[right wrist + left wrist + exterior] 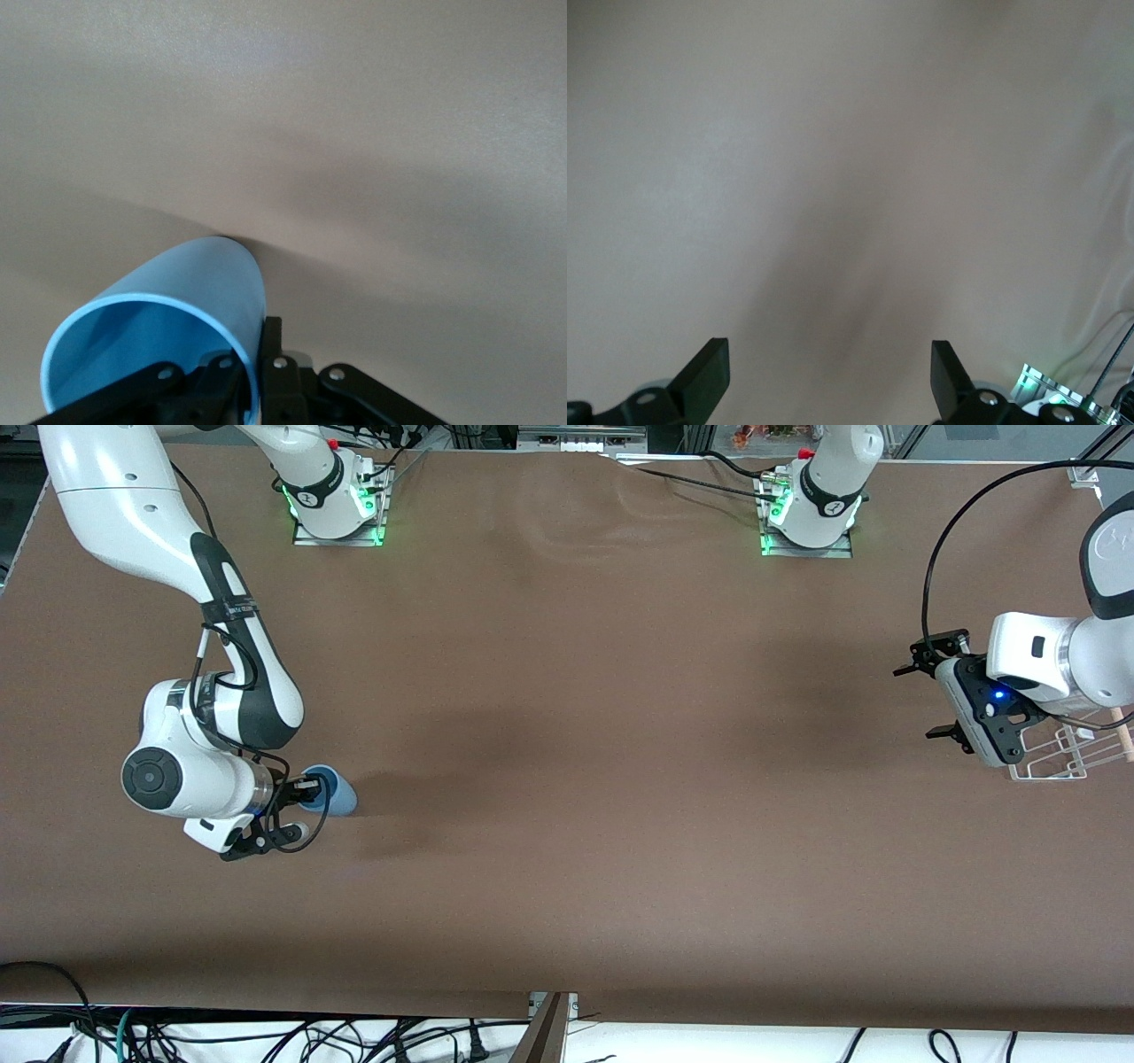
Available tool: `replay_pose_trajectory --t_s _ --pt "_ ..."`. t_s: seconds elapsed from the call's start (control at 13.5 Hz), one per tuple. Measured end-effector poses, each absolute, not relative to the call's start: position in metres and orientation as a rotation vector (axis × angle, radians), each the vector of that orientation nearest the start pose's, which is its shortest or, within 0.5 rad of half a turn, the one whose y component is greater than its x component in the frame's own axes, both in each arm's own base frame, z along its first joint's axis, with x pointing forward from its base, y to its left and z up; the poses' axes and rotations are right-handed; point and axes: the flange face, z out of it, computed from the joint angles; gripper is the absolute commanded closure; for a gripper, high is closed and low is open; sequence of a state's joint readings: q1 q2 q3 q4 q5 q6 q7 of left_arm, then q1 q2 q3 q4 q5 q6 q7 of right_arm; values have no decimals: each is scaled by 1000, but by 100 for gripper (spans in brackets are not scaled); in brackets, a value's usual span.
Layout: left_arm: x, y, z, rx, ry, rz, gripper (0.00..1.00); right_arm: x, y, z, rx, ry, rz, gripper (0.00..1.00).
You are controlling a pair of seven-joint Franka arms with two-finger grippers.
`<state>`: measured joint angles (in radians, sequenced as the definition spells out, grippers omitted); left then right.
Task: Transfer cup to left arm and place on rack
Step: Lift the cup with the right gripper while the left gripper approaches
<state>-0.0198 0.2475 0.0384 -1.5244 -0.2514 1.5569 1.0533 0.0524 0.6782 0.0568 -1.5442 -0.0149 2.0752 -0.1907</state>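
Note:
The light-blue cup stands upright at the right arm's end of the table, its open mouth toward my right gripper. That gripper is shut on the cup's rim, one finger inside and one outside; the right wrist view shows the cup pinched at its wall. My left gripper is open and empty, held over the table beside the white wire rack at the left arm's end. Its two fingers stand wide apart over bare table in the left wrist view.
The brown table spans the scene. The arm bases stand along its edge farthest from the front camera. Cables hang below the edge nearest the camera.

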Motion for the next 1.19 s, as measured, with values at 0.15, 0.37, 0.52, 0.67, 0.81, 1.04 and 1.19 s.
replay_pose_trajectory --t_s 0.15,0.37,0.52,0.67,0.81,1.04,1.19 --pt "617 -19 502 -3035 1734 39 0 686 69 242 -3069 -461 225 100" --pt "622 -18 496 -3048 1773 -49 0 687 76 253 -3026 -430 275 100" --pt "623 -20 494 -3047 1795 -77 0 688 84 274 -2959 -359 348 100" --pt "624 -25 494 -3028 1851 -129 0 687 98 294 -2919 -261 422 100" --pt "625 -30 494 -3027 1906 -182 0 681 129 315 -2834 -133 511 100" --pt "626 -40 487 -3040 1986 -248 0 669 189 348 -2700 99 645 100" --pt "628 -47 480 -3056 2025 -286 0 657 233 368 -2646 241 722 100"
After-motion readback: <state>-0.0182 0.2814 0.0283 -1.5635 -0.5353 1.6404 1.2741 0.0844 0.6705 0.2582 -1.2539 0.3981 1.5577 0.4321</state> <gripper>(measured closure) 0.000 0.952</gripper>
